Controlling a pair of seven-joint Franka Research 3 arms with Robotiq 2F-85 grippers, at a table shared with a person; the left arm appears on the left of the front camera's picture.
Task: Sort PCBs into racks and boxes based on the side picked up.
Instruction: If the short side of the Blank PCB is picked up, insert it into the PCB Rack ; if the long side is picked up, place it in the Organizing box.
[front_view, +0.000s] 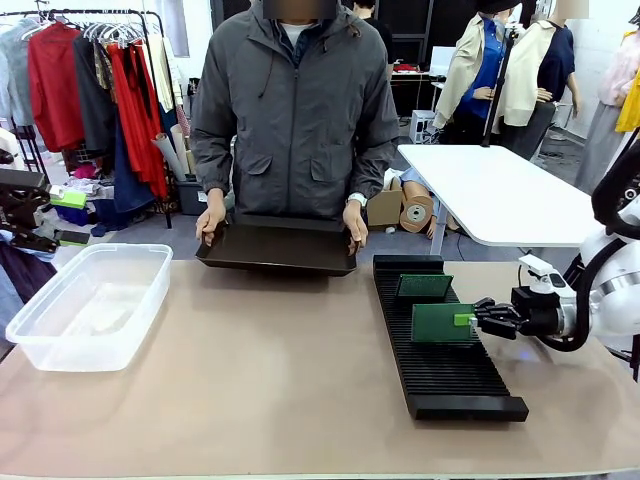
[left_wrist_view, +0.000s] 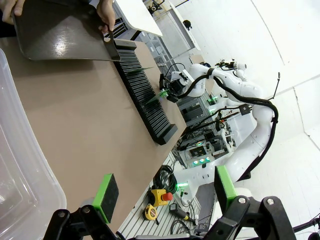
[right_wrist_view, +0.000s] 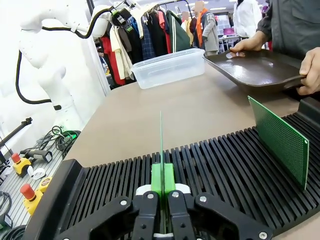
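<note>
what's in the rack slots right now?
Two PCBs stand upright in the rack: a free one at the far end, and one pinched by the right end effector. Their bottom edges are hidden in the slots.

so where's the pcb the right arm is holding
In the front view the held PCB stands upright over the middle of the black rack, right of table centre, pinched in the right gripper's jaws, just nearer the robot than the other PCB.

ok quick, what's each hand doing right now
left hand: open, holding nothing
right hand: shut on a PCB, standing it in the rack
</note>
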